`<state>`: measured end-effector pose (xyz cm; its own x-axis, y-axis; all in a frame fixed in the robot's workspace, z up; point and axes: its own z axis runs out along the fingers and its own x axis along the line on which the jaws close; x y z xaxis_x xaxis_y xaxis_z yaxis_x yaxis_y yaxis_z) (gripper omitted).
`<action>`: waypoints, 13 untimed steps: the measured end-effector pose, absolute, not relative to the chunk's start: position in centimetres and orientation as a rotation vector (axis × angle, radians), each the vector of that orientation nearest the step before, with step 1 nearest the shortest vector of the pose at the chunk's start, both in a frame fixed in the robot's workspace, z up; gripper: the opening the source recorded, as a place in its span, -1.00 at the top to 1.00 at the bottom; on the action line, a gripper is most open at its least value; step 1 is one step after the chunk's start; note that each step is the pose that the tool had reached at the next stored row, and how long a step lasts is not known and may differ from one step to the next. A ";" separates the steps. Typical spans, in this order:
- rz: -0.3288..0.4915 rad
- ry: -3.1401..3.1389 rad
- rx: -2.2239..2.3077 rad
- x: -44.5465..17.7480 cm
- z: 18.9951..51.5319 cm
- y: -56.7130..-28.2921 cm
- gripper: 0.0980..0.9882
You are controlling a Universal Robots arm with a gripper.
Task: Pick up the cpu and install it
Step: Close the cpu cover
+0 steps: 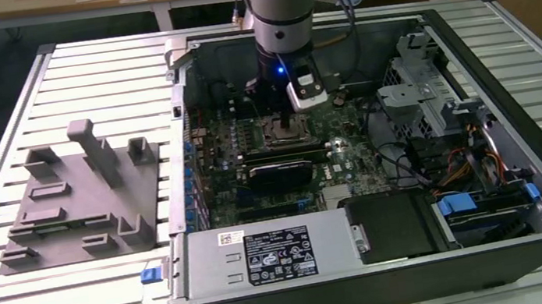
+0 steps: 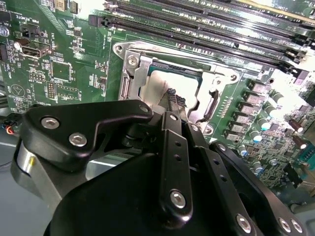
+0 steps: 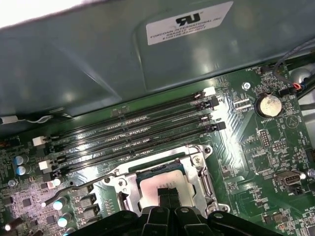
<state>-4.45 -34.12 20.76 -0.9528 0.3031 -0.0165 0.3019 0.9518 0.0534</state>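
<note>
First wrist view puts the gripper (image 3: 167,193), fingers closed together, over the cpu (image 3: 147,192) lying in the socket frame (image 3: 202,172); its body hides the cpu's near edge; contact unclear.

cpu (image 3: 146,188): pale silver | motherboard (image 3: 256,162): green | fixture (image 1: 78,201): grey | tool (image 3: 167,193): black | table (image 1: 82,74): silver, ribbed
</note>
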 end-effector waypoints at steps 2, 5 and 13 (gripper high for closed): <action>0.079 3.078 0.469 -4.5 20.7 -34.1 0.98; 0.081 3.077 0.448 -4.6 20.6 -34.1 0.98; 0.083 3.081 0.369 -4.9 20.5 -34.2 0.98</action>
